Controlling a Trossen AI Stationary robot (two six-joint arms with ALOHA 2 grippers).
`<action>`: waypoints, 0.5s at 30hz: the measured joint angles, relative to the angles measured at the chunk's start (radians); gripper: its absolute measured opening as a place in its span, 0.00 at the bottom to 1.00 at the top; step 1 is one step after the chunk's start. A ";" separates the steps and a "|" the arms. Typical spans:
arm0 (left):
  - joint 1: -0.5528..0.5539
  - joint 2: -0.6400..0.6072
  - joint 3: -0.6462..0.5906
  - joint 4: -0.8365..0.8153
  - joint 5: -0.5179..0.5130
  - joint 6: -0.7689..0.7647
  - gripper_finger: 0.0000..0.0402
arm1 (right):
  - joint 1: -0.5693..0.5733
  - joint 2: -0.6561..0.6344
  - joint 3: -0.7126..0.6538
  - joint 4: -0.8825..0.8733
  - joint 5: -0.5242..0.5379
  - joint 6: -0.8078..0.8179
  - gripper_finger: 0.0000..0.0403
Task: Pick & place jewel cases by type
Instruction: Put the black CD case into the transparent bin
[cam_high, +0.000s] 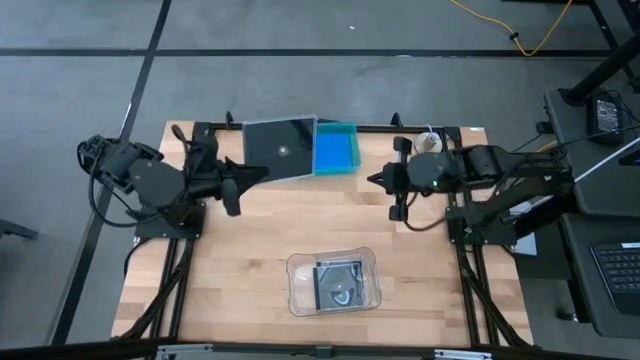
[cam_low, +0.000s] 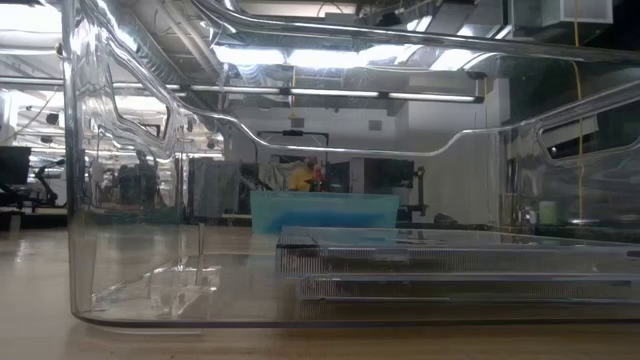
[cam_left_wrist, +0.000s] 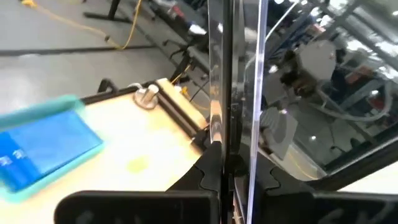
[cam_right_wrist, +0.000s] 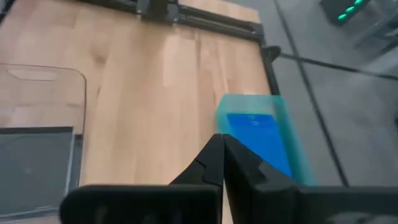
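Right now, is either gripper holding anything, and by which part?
The left gripper holds a dark square jewel case by one edge, above the table's far side. The right gripper is shut and holds nothing.

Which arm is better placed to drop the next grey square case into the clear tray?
Left. Its gripper holds a grey square case, while the right gripper is shut on nothing beside the teal tray.

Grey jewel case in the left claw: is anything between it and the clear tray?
Nothing visible. The left claw holds the grey jewel case beside the teal tray; only bare table lies toward the clear tray. The right claw waits aside.
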 joint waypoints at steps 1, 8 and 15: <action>0.009 0.000 0.000 -0.019 0.008 -0.012 0.03 | -0.019 0.000 0.000 -0.001 -0.030 -0.011 0.02; 0.052 0.019 0.000 -0.135 0.031 -0.047 0.03 | -0.185 0.000 0.000 0.000 -0.349 -0.071 0.07; 0.066 0.072 0.000 -0.205 0.071 -0.088 0.03 | -0.333 0.000 0.000 0.000 -0.548 -0.115 0.17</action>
